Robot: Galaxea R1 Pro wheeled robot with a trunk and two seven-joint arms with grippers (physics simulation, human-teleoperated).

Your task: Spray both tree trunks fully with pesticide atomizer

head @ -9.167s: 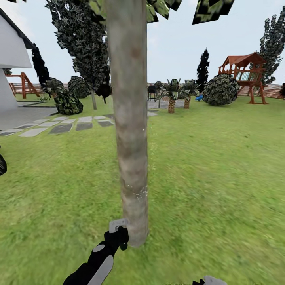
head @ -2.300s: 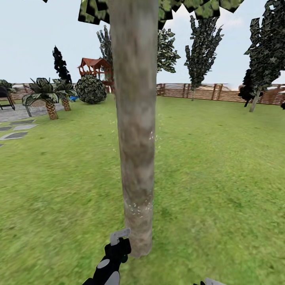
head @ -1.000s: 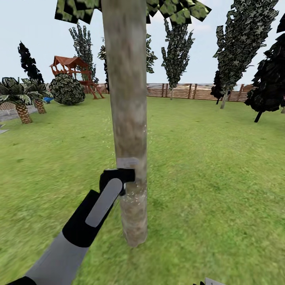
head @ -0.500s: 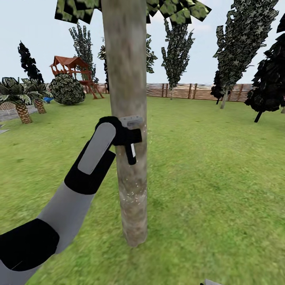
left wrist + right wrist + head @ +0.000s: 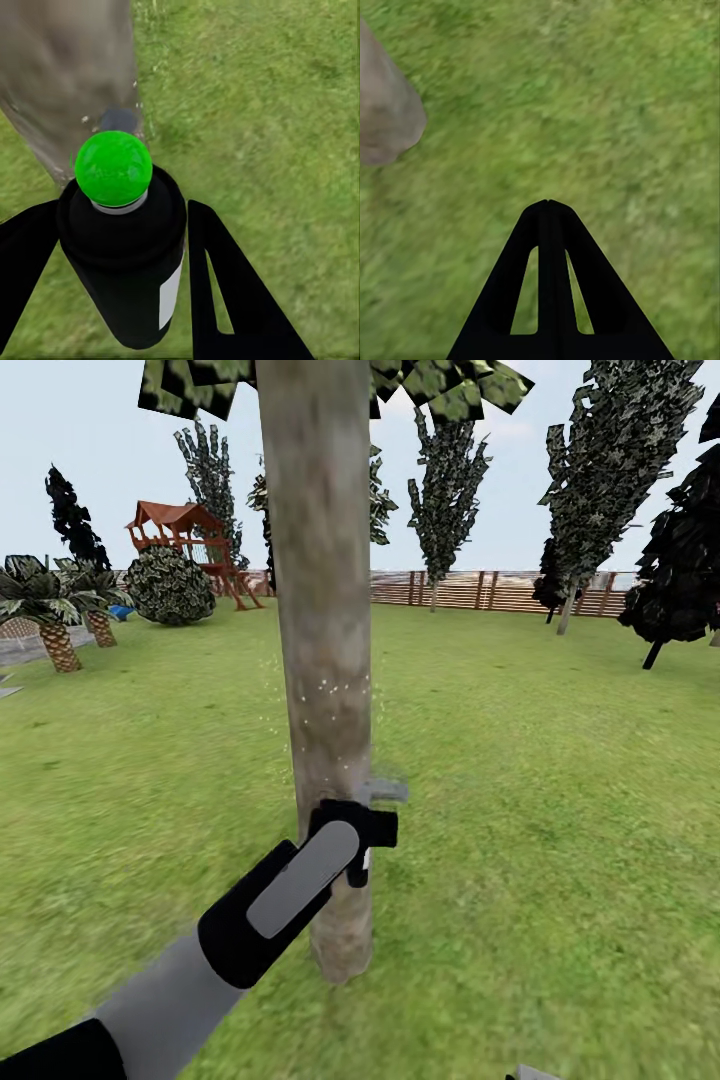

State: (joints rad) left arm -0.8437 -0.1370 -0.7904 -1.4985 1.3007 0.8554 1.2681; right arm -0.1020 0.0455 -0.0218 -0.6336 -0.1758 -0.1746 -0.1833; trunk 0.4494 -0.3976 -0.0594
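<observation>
A simulated back garden: a wide grass lawn (image 5: 520, 780) runs to a brown fence of horizontal wooden slats (image 5: 470, 590). A thick grey-brown tree trunk (image 5: 322, 610) rises close by, with dark conifers (image 5: 610, 470), short palms (image 5: 45, 610), a rounded shrub (image 5: 168, 586) and a red-roofed wooden play tower (image 5: 180, 535) along the lawn's far edge.

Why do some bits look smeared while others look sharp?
Head view: the left end effector and lower tree trunk are smeared; the fence is crisp. Left wrist view: the atomizer is sharp, the bark behind blurred. Right wrist view: the grass is soft.
</observation>
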